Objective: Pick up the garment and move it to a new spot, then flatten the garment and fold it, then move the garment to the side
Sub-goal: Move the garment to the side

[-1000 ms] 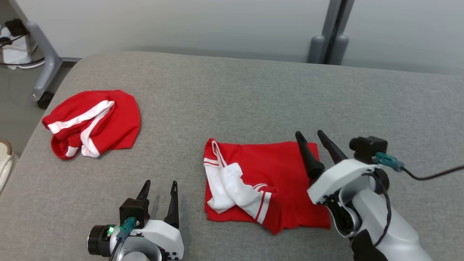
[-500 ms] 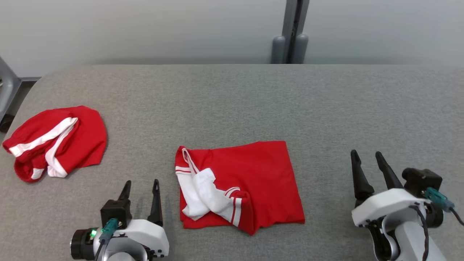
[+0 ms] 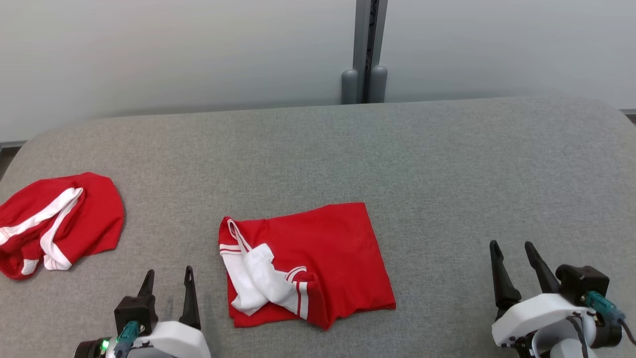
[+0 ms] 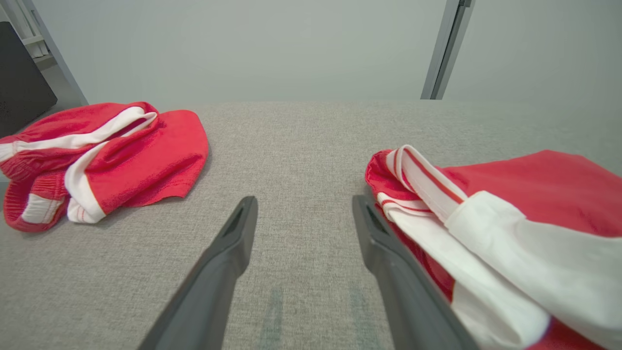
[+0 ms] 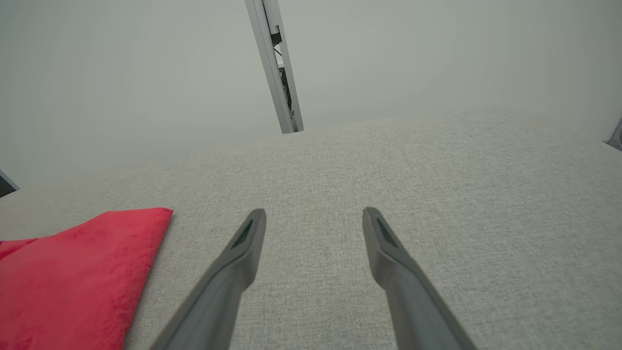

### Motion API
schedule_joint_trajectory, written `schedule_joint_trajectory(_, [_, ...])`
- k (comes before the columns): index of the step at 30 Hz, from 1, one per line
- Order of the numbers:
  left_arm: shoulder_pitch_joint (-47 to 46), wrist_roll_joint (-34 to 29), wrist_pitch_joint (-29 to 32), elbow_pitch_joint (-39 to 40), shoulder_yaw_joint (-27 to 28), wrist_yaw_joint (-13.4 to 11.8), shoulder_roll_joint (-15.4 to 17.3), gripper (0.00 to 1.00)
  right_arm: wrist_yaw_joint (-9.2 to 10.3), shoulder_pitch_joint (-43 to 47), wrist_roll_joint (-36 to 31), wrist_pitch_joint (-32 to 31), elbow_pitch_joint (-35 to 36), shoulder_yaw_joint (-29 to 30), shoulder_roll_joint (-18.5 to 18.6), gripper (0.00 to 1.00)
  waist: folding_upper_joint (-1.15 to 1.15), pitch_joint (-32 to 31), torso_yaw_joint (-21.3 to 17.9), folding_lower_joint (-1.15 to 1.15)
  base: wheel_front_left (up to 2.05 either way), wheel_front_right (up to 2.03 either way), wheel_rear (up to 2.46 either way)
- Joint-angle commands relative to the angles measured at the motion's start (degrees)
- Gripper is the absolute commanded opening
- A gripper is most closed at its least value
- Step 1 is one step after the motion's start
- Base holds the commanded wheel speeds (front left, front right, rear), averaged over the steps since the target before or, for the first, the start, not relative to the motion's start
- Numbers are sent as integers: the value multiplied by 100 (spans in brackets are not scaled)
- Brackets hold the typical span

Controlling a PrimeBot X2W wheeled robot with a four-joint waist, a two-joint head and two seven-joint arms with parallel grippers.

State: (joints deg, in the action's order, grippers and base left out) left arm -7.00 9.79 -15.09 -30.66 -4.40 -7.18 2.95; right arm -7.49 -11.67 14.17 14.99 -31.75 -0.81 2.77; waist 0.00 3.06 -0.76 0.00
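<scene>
The garment (image 3: 323, 248) is red with white striped trim and lies folded into a rough rectangle in the middle of the grey padded table (image 3: 447, 164). Its white trim is bunched at its left end. My left gripper (image 3: 169, 271) stands open just left of it, apart from the cloth. In the left wrist view that gripper (image 4: 304, 199) is empty, and the garment (image 4: 544, 189) lies beside the right finger. My right gripper (image 3: 511, 244) is open and empty, well to the right of the garment. The right wrist view has this gripper (image 5: 314, 211) over bare table, with the garment's corner (image 5: 73, 267) at the left.
Another red garment with white stripes (image 3: 54, 223) lies crumpled near the table's left edge, also seen as a red heap (image 4: 121, 150) in the left wrist view. A grey post (image 3: 365, 49) stands against the wall behind the table. The table's right half is bare fabric.
The camera has swung, shifting the whole picture left. My right gripper, which stood over the garment's right edge, has drawn back to the right and now stands clear of it. The garment lies as before.
</scene>
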Motion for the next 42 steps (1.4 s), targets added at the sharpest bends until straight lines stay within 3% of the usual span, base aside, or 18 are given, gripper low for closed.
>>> schedule_joint_trajectory(1, [97,-58,-8,10,47,17,28,100,0,90,43,25,9,-1,35,100,0,-67,-49,0,0,0,0])
schedule_joint_trajectory(12, [425,-251,-8,122,287,91,17,100,0,307,69,25,5,-139,33,100,0,-207,-126,0,0,0,0])
schedule_joint_trajectory(18, [288,-272,-8,205,287,151,12,100,0,201,-5,25,165,-642,30,100,0,-62,-35,0,0,0,0])
schedule_joint_trajectory(31, [150,-145,-8,206,32,149,8,100,0,-207,50,25,222,-2186,35,100,0,136,518,0,0,0,0])
schedule_joint_trajectory(38, [119,-119,-8,206,-92,144,7,100,0,-421,98,25,89,-2427,37,100,0,198,810,0,0,0,0])
schedule_joint_trajectory(42, [105,-106,-8,212,-177,159,6,100,0,-561,103,25,-98,-2177,41,100,0,247,965,0,0,0,0])
